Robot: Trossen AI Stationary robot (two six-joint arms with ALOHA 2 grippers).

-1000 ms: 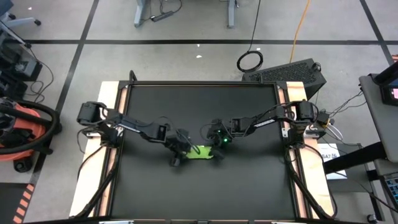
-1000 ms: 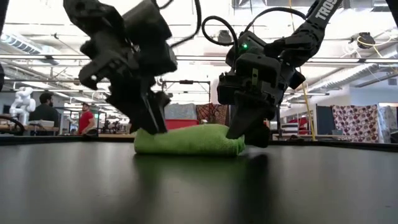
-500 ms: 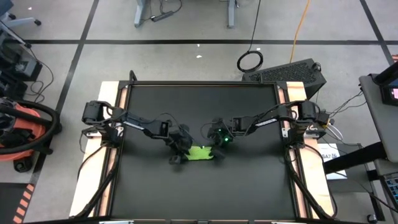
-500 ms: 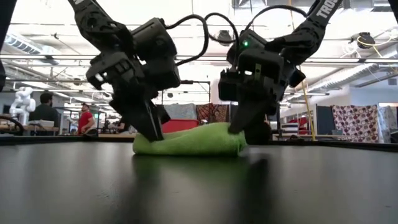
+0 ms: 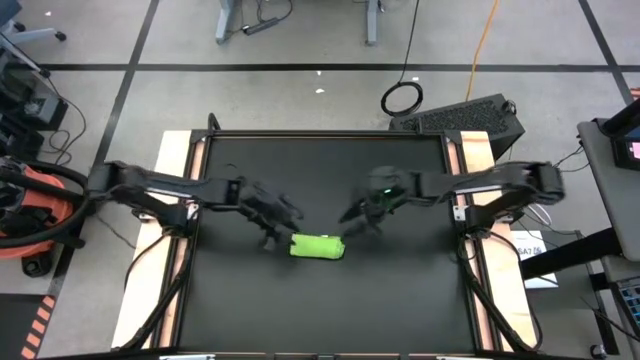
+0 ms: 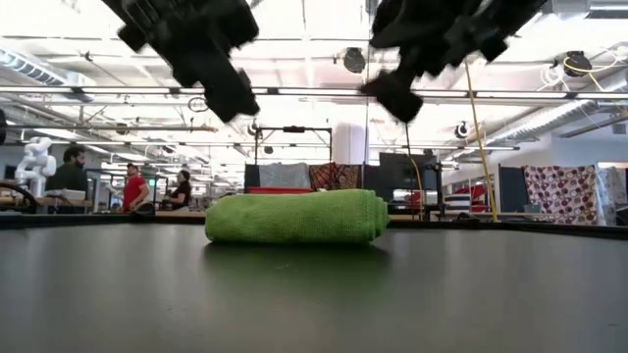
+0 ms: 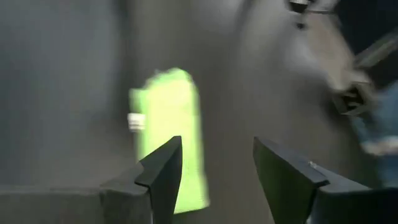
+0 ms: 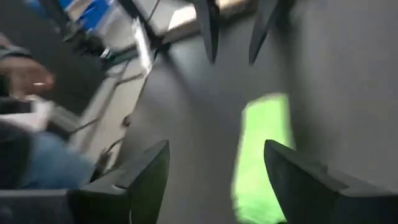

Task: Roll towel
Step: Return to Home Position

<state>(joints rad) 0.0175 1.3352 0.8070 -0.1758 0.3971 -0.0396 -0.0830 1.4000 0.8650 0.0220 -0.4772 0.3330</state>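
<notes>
Overhead, the towel (image 5: 317, 246) lay as a tight roll near the middle of the worktop (image 5: 320, 310). The left jaws were near its left end and the right jaws near its right end, neither touching it. Seen level across the worktop, both hung above the roll and clear of it, likely because the rolling was done and the arms were bound for home. At the left wrist, the jaws stood spread and empty, with the towel beyond. At the right wrist, the jaws were likewise spread, with nothing between them.
</notes>
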